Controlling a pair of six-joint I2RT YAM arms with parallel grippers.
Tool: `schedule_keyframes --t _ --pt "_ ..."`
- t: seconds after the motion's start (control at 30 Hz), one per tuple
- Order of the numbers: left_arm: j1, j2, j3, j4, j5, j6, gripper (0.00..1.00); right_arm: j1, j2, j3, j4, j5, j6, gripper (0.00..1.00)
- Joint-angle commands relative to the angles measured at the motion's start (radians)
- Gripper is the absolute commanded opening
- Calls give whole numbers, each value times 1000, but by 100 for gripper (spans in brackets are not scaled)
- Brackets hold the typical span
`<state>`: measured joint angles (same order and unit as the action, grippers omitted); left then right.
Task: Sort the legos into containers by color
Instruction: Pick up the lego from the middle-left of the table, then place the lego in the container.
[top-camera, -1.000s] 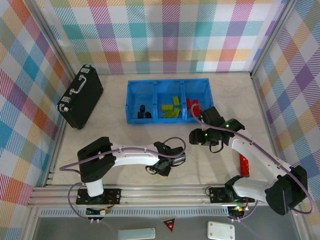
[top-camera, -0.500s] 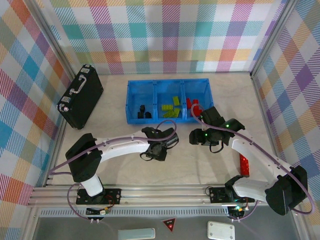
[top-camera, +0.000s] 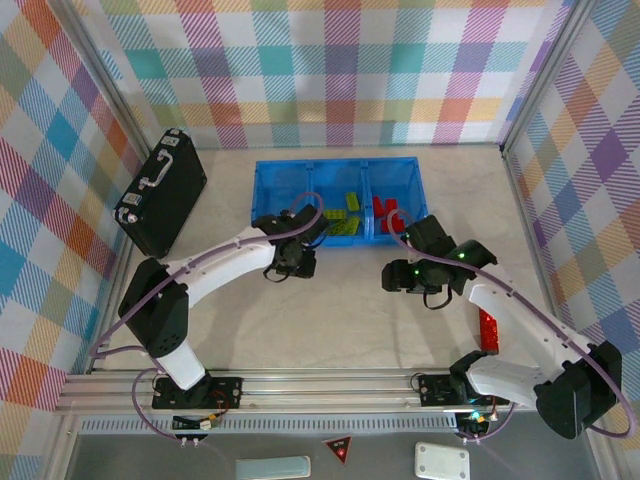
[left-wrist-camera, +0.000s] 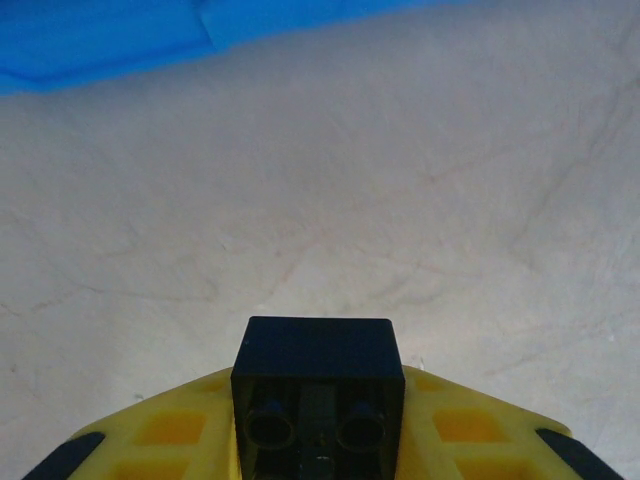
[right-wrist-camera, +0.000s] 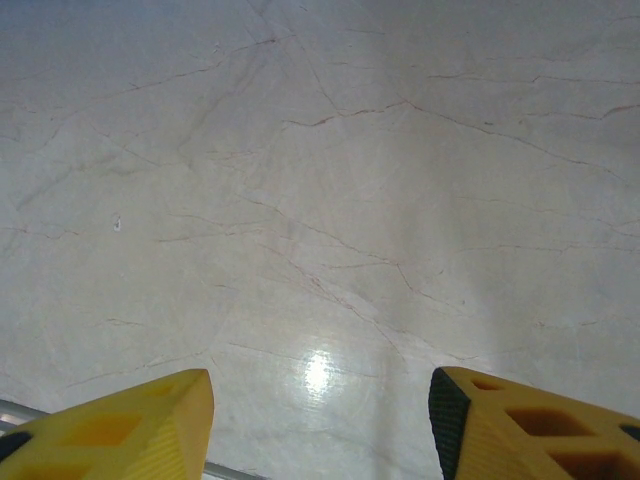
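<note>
Briefcase (top-camera: 160, 195): black, left of tray (top-camera: 262, 205).
Left hand (left-wrist-camera: 318, 425): pinching black cube (left-wrist-camera: 318, 360), near tray.
Right hand (right-wrist-camera: 320, 410): spread above bare surface (right-wrist-camera: 320, 200).
Red piece (top-camera: 488, 330): perhaps brick, beside right arm.

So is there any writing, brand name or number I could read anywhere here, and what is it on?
None can be read.
Small red triangular sticker at the near edge: it has a dark mark inside, too small to read.
Long white rectangular plate and squarer white plate on either side of it: no writing that can be made out.
Small black plastic brick: studs blurred, no logo legible.
</note>
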<state>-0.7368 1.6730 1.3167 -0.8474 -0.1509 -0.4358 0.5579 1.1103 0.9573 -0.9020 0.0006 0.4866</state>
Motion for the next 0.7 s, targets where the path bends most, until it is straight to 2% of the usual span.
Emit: schedule_keyframes --t 0.0,0.47,0.67 --pt "51 38 60 -23 2 73 33 7 -21 6 -35 10 8 61" --pt "240 260 362 4 -29 162 32 8 -58 15 -81 31 5 62" --pt "297 330 413 72 -40 165 32 8 -70 17 -90 36 5 62"
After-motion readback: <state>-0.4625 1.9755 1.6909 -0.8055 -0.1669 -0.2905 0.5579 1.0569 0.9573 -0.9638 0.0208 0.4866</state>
